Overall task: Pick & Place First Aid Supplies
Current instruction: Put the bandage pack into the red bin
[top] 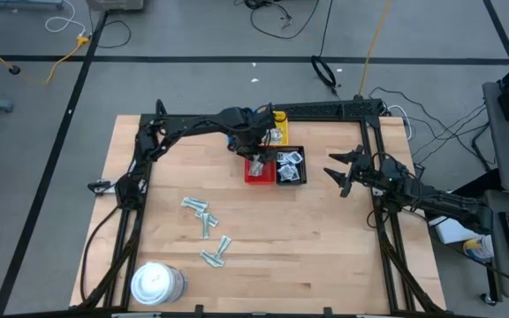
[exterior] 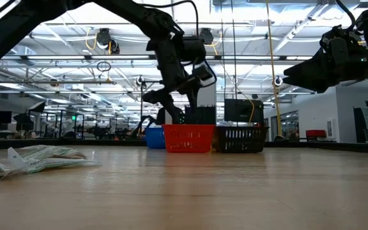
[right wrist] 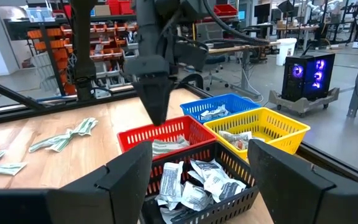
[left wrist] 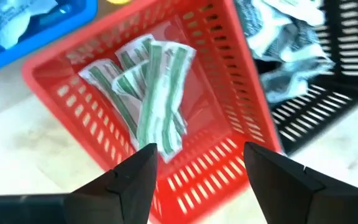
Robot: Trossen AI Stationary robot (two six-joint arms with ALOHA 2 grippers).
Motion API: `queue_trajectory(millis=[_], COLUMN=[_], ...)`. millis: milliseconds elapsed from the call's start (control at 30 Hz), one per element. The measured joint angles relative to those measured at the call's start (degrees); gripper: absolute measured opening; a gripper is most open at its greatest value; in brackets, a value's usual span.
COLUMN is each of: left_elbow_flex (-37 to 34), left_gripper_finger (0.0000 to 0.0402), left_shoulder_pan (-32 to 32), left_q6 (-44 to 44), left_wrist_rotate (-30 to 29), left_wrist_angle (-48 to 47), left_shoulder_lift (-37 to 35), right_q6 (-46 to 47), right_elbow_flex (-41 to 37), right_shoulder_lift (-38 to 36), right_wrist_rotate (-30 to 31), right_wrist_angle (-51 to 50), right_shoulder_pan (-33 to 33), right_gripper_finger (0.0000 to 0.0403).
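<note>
The first aid supplies are small wrapped packets. Several pale green-striped strips (left wrist: 154,93) lie on the floor of the red tray (left wrist: 55,68). My left gripper (left wrist: 197,168) hangs open just above that tray (top: 256,177), pointing steeply down, with nothing between its fingers. White packets fill the black tray (right wrist: 229,202) beside it. More strips (top: 200,212) lie loose on the table toward the near left. My right gripper (top: 336,170) waits open and level at the table's right side, clear of everything.
A blue tray (right wrist: 229,102) and a yellow tray (right wrist: 291,130) stand behind the red and black ones, each with packets. A round white tub (top: 155,283) sits at the near left corner. More loose strips (top: 219,252) lie near it. Bare wood lies between the trays and the near edge.
</note>
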Motion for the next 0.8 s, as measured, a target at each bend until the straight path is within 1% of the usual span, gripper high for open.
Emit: queue_trajectory(millis=[133,400,633,800], left_elbow_flex=[0.0,0.0,-1.7,-4.9], left_gripper_finger=[0.0238,0.0208,0.0188,0.0195], left_shoulder_pan=[-0.1,-0.8,-6.6,-11.7], left_q6=[0.0,-0.7,-2.0,-5.6], left_wrist_rotate=[0.1,-0.6,-5.3,-7.2], left_wrist_angle=[-0.4,-1.3,-2.9,-2.8], left_shoulder_lift=[-1.9,-3.8,-3.8,-5.7], right_q6=[0.0,0.0,0.0,0.0], right_elbow_flex=[0.0,0.0,0.0,0.0], right_shoulder_lift=[0.1,0.1,0.1,0.1], right_wrist_rotate=[0.0,0.0,0.0,0.0], right_wrist_angle=[0.0,0.0,0.0,0.0], right_shoulder_pan=[0.0,0.0,0.0,0.0], right_gripper_finger=[0.026,0.026,0.0262,0.0261])
